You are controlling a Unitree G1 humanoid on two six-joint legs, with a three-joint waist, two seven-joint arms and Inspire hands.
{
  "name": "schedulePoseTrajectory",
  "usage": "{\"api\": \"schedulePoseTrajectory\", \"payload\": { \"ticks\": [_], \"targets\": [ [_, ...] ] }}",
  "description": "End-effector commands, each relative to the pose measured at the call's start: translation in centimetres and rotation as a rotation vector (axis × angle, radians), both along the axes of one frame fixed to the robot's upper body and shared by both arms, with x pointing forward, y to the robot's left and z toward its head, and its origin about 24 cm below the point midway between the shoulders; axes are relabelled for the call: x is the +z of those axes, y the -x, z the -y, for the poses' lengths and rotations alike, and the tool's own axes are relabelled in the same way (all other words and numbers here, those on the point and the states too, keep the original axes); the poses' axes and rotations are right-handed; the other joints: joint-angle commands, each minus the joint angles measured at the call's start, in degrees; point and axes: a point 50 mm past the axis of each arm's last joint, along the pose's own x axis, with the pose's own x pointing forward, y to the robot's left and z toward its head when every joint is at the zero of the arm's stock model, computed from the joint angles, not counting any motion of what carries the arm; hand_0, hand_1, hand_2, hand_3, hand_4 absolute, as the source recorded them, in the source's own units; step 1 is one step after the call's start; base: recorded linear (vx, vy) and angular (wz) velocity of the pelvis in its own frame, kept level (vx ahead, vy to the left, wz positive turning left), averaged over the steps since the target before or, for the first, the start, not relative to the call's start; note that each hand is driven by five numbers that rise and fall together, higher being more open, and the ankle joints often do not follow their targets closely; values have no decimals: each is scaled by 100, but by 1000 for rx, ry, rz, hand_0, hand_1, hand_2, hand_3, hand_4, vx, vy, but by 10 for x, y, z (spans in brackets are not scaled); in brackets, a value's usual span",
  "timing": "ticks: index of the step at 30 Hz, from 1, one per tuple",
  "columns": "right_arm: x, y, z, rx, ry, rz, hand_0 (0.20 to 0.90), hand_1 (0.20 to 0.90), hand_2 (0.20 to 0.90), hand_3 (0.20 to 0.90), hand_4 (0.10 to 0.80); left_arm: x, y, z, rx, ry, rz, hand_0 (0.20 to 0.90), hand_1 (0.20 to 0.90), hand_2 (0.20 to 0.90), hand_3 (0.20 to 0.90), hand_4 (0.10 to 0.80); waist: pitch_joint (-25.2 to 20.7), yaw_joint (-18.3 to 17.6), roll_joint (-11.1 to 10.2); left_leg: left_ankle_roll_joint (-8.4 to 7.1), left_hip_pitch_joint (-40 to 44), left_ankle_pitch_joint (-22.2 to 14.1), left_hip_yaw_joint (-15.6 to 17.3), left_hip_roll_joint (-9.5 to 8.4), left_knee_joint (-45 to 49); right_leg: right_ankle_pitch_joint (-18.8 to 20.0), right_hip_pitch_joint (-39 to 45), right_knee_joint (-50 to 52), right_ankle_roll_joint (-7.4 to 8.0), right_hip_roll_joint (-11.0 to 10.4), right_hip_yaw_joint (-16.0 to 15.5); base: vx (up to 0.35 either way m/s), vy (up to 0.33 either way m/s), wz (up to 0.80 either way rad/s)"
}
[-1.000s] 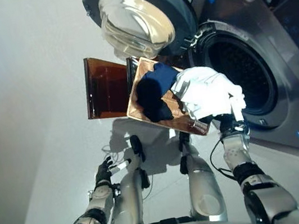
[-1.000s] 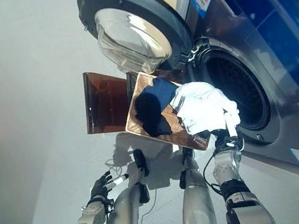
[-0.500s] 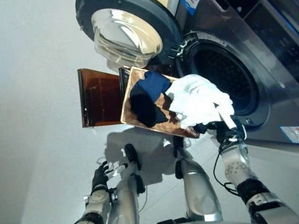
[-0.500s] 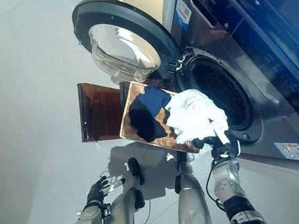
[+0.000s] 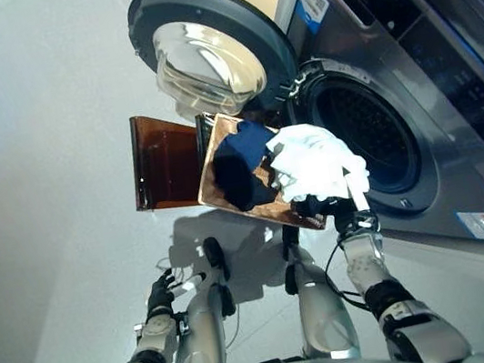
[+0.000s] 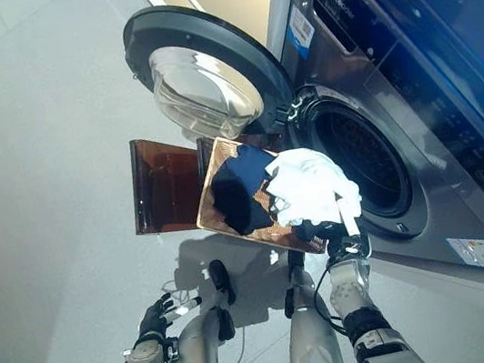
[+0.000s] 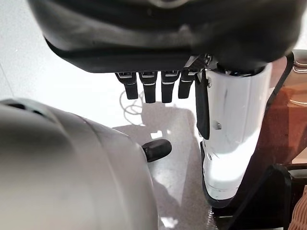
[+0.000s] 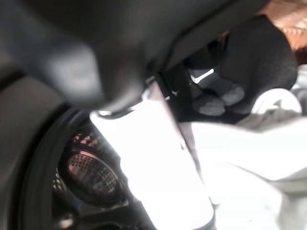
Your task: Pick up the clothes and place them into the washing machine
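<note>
A white garment (image 5: 315, 163) is bunched in the right hand (image 5: 350, 212), whose fingers curl into it, above the basket (image 5: 213, 175) edge nearest the washing machine (image 5: 430, 87). The open drum (image 5: 370, 132) lies just beyond, on that hand's side. A dark garment (image 5: 237, 162) remains in the basket. The left hand (image 5: 159, 298) hangs open, low and well apart.

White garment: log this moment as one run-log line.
right hand: shut on white garment | garment: over basket, beside open drum | left hand: open, idle
</note>
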Motion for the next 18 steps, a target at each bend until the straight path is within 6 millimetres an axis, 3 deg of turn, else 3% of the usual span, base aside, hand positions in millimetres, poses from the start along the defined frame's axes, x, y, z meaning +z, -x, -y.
{"api": "schedulePoseTrajectory", "payload": {
  "ticks": [1, 9, 18],
  "targets": [
    [63, -27, 38, -176, 67, 299, 200, 200, 200, 200, 300, -12, 24, -1, 30, -7, -73, 900, 900, 900, 900, 800, -122, 110, 383, -570, 33, -136, 55, 102, 38, -453, 16, 619, 20, 2, 107, 0, 0, 0],
    [77, -36, 54, -322, -21, 338, 200, 200, 200, 200, 300, -15, 29, 5, 21, 15, -83, 900, 900, 900, 900, 800, -131, 166, 609, -569, -17, -137, 36, 73, 27, -510, -58, 661, 19, -14, 136, 8, -2, 2],
    [101, -40, 88, -498, -62, 395, 200, 200, 200, 200, 300, -17, 31, 11, -1, 29, -90, 900, 900, 900, 900, 800, -186, 194, 860, -571, -78, -123, 53, 17, -56, -526, -156, 650, 36, -41, 225, 2, 0, 0]
  ]
}}
